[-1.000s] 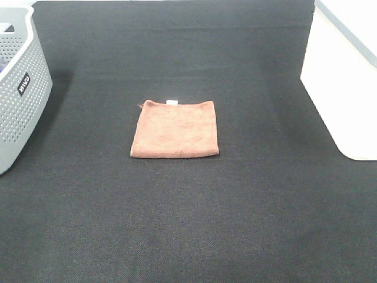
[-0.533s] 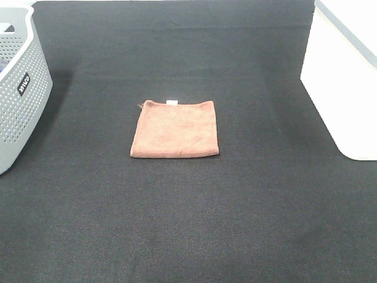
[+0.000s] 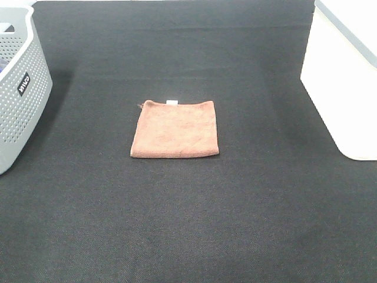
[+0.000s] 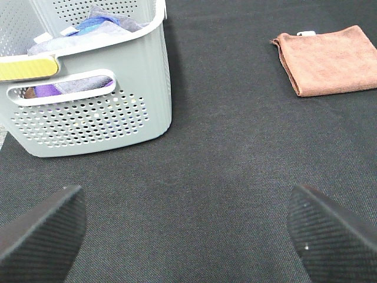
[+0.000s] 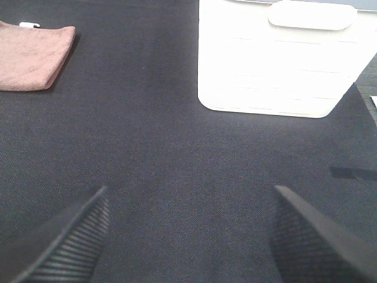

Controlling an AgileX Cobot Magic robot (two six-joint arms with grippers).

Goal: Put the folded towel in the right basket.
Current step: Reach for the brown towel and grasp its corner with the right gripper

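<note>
The folded towel [image 3: 175,129], a flat reddish-brown square with a small white tag on its far edge, lies on the black cloth table near the middle. It also shows in the left wrist view [image 4: 328,59] and the right wrist view [image 5: 32,54]. The right basket [image 3: 347,76], white with a grey rim, stands at the right edge; its side with a handle shows in the right wrist view [image 5: 277,65]. My left gripper [image 4: 188,230] is open and empty over bare table, well short of the towel. My right gripper [image 5: 188,236] is open and empty in front of the white basket. Neither gripper shows in the high view.
A grey basket [image 3: 20,88] with dotted holes and a black label stands at the left edge; the left wrist view shows its side [image 4: 88,112], with coloured cloths inside. The black table cloth [image 3: 188,224] spreads around the towel.
</note>
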